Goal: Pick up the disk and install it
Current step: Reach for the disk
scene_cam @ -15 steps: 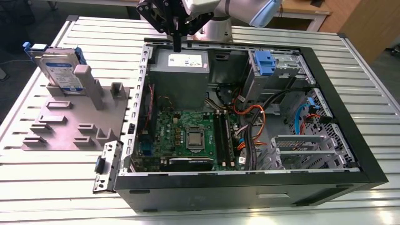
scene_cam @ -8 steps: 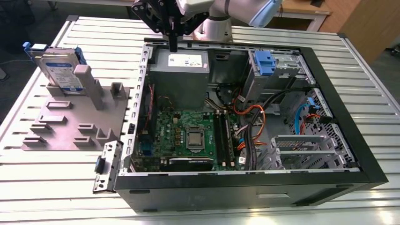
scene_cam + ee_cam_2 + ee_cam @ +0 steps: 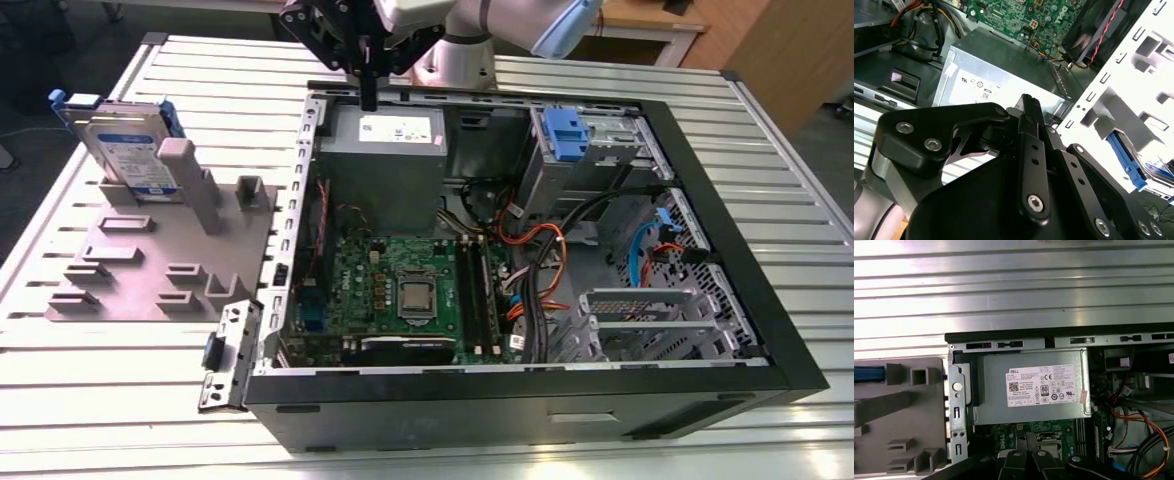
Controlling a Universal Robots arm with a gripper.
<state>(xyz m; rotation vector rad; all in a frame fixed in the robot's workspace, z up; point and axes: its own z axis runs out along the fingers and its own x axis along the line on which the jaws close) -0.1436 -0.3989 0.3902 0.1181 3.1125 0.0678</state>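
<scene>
The pincer (image 3: 368, 100), clenched on nothing, hangs over the power-supply box (image 3: 384, 145). The disk (image 3: 130, 152) stands upright in a grey fixture (image 3: 134, 270), well apart from the pincer. It is probably rigid, fairly heavy and shock-sensitive, so its flat faces look the safest hold.

The surface (image 3: 785, 170) is ribbed bare metal with a bright sheen. The disk (image 3: 127, 150) is dull silver metal framed in blue plastic. The stand (image 3: 147, 265) is matt grey plastic. The pincer (image 3: 368, 100) looks matt black. The power supply (image 3: 387, 170) is grey sheet metal with a white paper sticker.
</scene>
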